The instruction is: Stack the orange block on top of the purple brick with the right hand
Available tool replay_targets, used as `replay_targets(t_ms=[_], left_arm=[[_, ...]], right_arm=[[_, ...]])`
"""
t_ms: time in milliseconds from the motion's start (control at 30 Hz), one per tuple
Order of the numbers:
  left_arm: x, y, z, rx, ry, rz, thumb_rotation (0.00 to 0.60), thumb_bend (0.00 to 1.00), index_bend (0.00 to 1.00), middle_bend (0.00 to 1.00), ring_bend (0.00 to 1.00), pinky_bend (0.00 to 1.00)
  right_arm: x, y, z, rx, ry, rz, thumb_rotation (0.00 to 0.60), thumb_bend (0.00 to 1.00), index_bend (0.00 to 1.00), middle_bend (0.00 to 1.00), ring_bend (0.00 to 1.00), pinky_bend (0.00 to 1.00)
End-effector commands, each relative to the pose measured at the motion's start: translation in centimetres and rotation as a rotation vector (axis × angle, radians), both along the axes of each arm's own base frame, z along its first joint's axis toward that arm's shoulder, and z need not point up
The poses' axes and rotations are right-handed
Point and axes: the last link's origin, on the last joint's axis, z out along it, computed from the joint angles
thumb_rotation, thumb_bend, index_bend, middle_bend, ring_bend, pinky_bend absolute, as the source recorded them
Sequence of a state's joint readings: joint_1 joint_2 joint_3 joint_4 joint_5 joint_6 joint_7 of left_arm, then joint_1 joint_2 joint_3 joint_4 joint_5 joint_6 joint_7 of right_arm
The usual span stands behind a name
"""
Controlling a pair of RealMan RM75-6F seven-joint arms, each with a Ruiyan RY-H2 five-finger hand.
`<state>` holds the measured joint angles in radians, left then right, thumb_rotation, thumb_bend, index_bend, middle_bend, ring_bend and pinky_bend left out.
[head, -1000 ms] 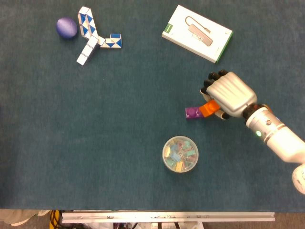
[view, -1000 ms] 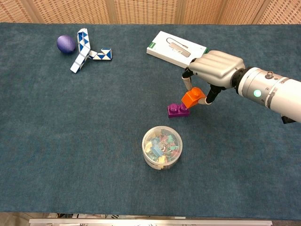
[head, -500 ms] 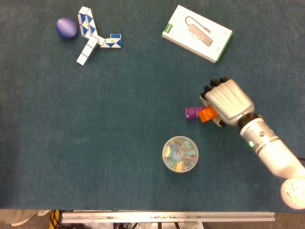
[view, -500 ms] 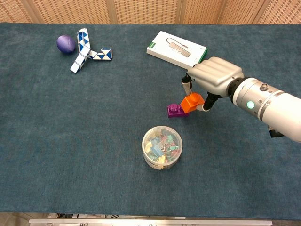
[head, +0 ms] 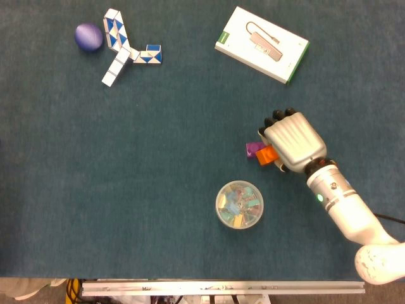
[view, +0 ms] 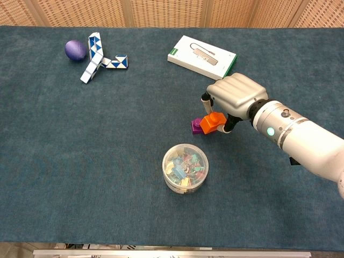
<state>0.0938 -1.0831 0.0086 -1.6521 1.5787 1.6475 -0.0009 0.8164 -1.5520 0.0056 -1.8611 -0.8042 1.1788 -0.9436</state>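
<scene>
Gripping orange block (view: 213, 122), right hand (view: 232, 97) hides part of purple brick (view: 196, 125) with it.

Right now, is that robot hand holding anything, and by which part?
The right hand pinches the orange block by its sides, over the purple brick.

Lab tabletop: blue felt table (view: 80, 161), wicker screen (view: 161, 12) behind.
</scene>
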Motion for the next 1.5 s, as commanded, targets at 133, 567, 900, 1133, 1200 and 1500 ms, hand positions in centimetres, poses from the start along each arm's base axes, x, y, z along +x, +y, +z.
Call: replay_targets(t_ms=[133, 567, 900, 1133, 1200, 1500], left_arm=[[-0.2, -0.1, 0.0, 0.002, 0.000, 0.003, 0.600, 0.24, 0.33, 0.33, 0.29, 0.18], [-0.4, -0.3, 0.3, 0.010, -0.001, 0.010, 0.600, 0.24, 0.33, 0.33, 0.29, 0.18], [-0.5, -0.3, 0.3, 0.005, -0.003, 0.009, 0.600, 0.24, 0.33, 0.33, 0.29, 0.18], [-0.6, -0.3, 0.4, 0.006, -0.002, 0.010, 0.600, 0.24, 0.33, 0.33, 0.29, 0.18], [-0.6, -0.3, 0.4, 0.006, -0.002, 0.012, 0.600, 0.24, 0.33, 0.33, 0.29, 0.18], [-0.7, -0.4, 0.3, 0.006, -0.001, 0.015, 0.600, 0.24, 0.33, 0.33, 0.29, 0.18]], right_arm=[[0.0, -0.4, -0.7, -0.010, 0.005, 0.003, 0.600, 0.36, 0.62, 0.40, 0.25, 0.30], [0.9, -1.6, -1.9, -0.055, -0.005, 0.048, 0.600, 0.36, 0.62, 0.40, 0.25, 0.30], [0.5, -1.4, -1.4, -0.059, -0.011, 0.017, 0.600, 0.36, 0.62, 0.40, 0.25, 0.30], [0.5, -1.4, -1.5, -0.046, -0.026, -0.010, 0.600, 0.36, 0.62, 0.40, 0.25, 0.30], [0.6, -1.4, -1.5, -0.042, -0.026, -0.011, 0.600, 0.36, 0.62, 0.40, 0.25, 0.30], [0.7, -1.5, -1.7, -0.032, -0.012, -0.013, 0.600, 0.36, 0.62, 0.40, 0.26, 0.30]])
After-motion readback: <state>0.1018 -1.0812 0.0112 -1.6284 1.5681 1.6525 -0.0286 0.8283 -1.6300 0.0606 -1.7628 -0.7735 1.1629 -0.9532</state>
